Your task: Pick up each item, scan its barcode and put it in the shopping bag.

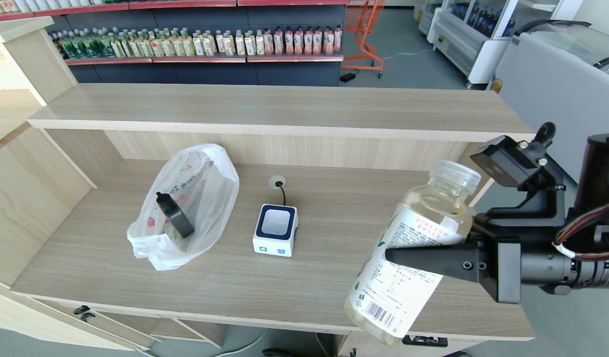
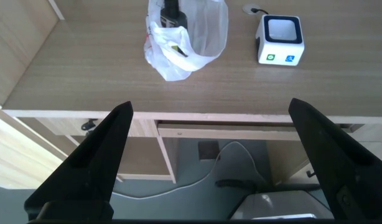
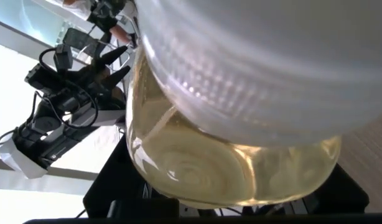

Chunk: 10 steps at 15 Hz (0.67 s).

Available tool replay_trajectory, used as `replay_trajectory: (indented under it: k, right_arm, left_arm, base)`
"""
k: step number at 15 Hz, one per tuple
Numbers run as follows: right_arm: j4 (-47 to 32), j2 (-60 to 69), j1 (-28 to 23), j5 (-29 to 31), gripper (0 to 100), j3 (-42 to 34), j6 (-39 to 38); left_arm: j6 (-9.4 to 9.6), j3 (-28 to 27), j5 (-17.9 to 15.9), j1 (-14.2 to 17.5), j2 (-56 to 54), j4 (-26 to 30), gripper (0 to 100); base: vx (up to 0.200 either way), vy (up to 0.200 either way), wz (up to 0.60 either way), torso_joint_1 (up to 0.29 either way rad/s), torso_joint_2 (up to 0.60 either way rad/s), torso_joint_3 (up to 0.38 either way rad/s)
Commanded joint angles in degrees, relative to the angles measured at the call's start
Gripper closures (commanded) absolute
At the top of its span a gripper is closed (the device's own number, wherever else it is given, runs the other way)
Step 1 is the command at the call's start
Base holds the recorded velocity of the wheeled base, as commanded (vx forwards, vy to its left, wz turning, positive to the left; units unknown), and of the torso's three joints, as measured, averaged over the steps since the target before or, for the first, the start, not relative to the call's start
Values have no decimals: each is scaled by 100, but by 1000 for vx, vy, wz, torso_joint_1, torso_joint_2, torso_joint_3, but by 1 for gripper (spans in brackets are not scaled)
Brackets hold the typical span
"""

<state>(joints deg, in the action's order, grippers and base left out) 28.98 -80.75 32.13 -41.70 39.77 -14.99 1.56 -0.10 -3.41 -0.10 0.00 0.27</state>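
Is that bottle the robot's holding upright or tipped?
Tipped. The bottle slants in the right gripper, its cap up and to the right of its barcoded base.

L gripper (image 2: pixel 209 106) jaws wide; R gripper (image 1: pixel 419 247) jaws clamped.

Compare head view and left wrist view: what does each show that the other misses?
Head view adds: the right end effector shut on a tilted bottle of pale liquid, the barcode on its label facing the camera, and drink shelves behind. Left wrist view adds: the left end effector, open and empty, out past the counter's front edge, with drawer fronts below. Shared: the shopping bag with a dark item inside, the scanner beside it, the counter.
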Motion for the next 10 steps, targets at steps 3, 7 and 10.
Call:
replay_trajectory:
  k: [3,7,10]
  right_arm:
    - [11,51,-1464,725,100,-514,4163]
    - [38,306,-2976,1085,100,-294,6553]
    - [64,446,-3038,1384,100,-250,7335]
  left_arm:
    - [2,1,-1,1,9,0,0]
    - [2,1,-1,1,9,0,0]
    - [2,1,-1,1,9,0,0]
  base:
    - [0,0,0,0,0,0]
    - [0,0,0,0,0,0]
    - [0,0,0,0,0,0]
